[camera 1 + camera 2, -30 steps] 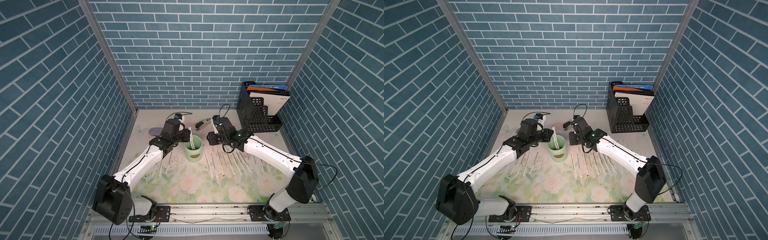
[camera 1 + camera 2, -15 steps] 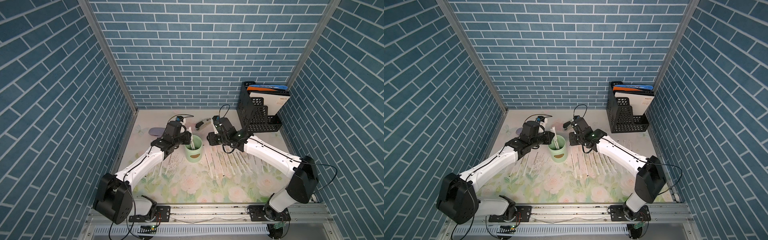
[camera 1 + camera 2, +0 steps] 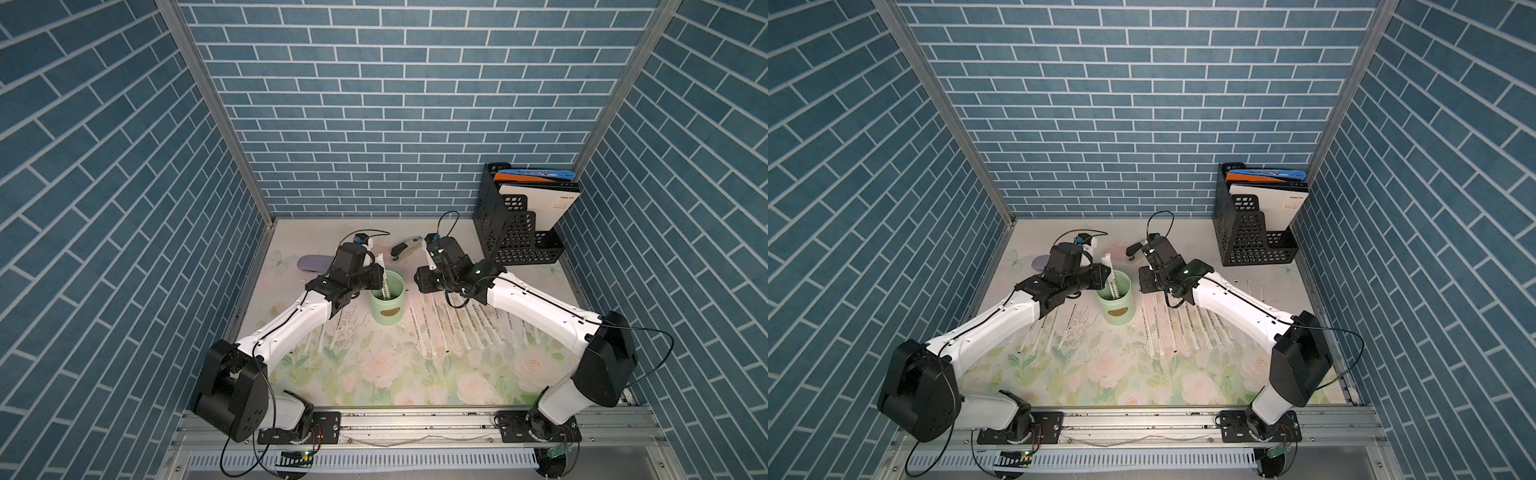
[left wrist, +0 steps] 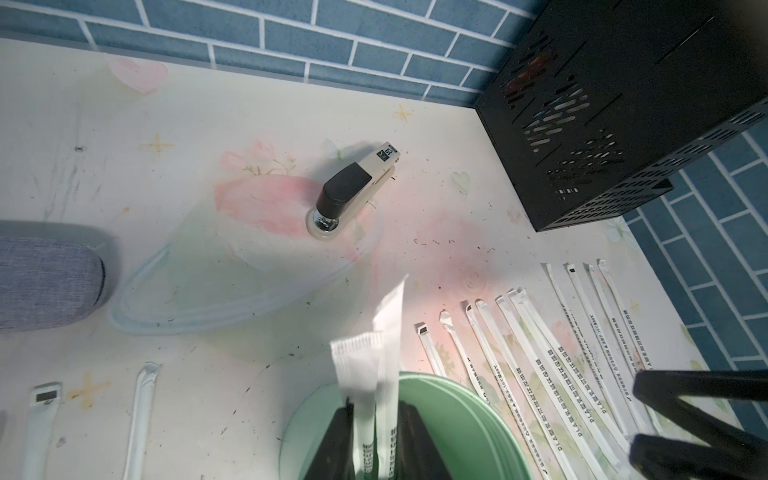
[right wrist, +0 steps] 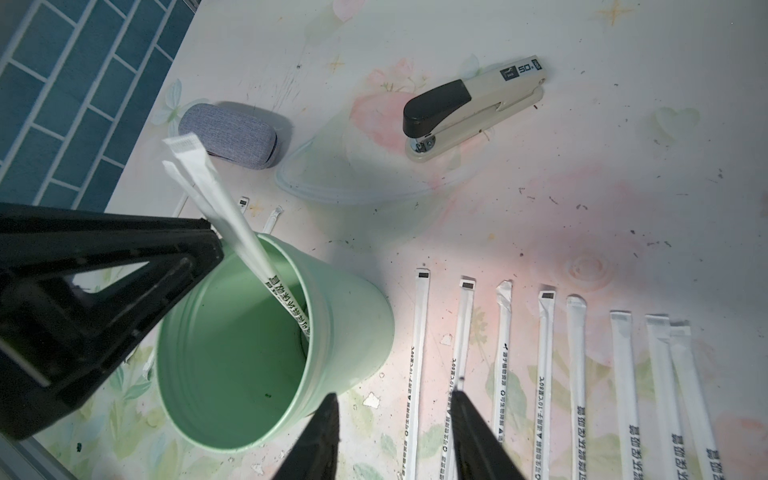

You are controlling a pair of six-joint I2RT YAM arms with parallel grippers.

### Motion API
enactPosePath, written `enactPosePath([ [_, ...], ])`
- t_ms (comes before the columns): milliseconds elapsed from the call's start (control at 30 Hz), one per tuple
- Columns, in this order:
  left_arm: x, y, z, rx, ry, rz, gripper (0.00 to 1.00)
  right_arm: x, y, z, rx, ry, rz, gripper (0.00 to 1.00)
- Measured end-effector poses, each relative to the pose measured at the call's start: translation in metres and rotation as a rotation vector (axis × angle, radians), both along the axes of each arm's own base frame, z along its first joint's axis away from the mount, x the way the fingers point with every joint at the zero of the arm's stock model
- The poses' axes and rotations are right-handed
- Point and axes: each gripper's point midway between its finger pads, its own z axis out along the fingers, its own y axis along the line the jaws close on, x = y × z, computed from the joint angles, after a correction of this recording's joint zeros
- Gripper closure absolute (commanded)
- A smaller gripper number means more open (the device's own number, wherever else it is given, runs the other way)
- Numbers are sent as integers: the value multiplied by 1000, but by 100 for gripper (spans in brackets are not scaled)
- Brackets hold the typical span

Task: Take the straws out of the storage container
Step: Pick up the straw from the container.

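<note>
Loose straws [image 5: 417,353]: lying in rows on the table [image 3: 374,382].
Storage container [image 3: 387,309]: standing upright, holding two straws [image 4: 365,361] (tops sticking out).
Left jaws: narrowly flanking those two; grip unclear.
Right jaws: hanging apart, empty, beside the storage container.

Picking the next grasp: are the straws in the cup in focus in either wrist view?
Left wrist view: the straws in the cup blur at their tops, close to the lens; the stapler is sharp. Right wrist view: their lettering inside the cup reads clearly.
</note>
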Motion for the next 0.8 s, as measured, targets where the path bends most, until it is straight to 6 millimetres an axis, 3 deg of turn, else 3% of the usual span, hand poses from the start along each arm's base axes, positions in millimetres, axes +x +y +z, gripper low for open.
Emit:
enactPosePath([
  [133,1,3,-1,10,0,17,63,0,0,0,0,0,0,56],
  [800,10,5,-7,40,12,42,64,-1,-1,-2,-3,4,1,56],
])
